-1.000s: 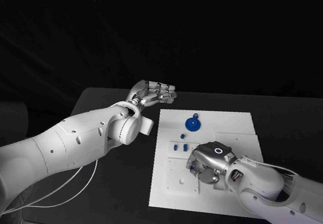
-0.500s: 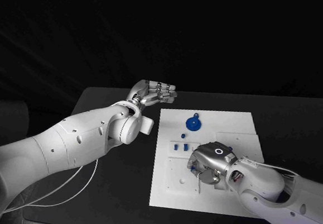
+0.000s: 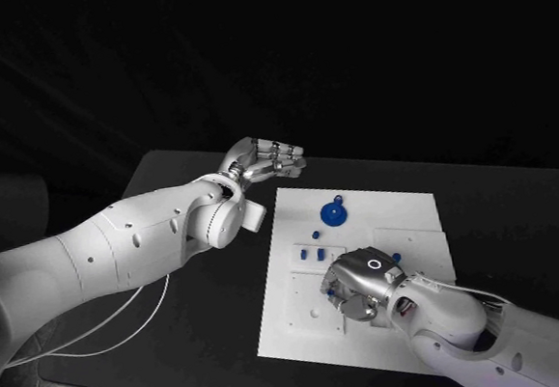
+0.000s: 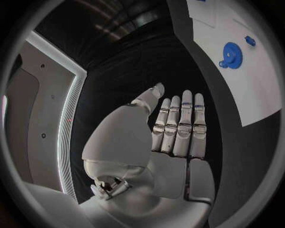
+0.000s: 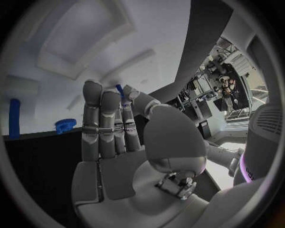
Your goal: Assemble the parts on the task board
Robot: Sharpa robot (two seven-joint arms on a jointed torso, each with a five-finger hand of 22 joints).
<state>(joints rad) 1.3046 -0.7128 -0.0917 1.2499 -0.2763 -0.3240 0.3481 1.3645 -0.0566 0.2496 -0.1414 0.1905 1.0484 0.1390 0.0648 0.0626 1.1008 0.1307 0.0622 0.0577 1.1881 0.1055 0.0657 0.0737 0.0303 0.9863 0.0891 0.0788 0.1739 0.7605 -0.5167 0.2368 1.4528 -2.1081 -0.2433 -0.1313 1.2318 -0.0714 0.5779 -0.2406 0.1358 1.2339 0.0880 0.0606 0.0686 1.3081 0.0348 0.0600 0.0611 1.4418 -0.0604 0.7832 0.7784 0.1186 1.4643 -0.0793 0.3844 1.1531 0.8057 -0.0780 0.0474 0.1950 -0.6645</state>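
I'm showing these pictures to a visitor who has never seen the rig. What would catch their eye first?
The white task board stands out on the black table, with a blue gear near its far edge. The right hand works low over the board's middle, while the left hand hovers off the board's far left corner, holding nothing.

The right hand (image 5: 128,142) rises with its palm toward the camera, the fingers (image 5: 92,118) bent toward the thumb and close together. Between the thumb and the nearest finger sits a thin blue part (image 5: 120,91), pinched near the fingertips. Beyond the hand lies the white task board (image 5: 59,71). On the board, beside the fingers, rests a round blue toothed part (image 5: 65,125). Farther out from the fingers, a blue peg (image 5: 14,118) stands on the board.
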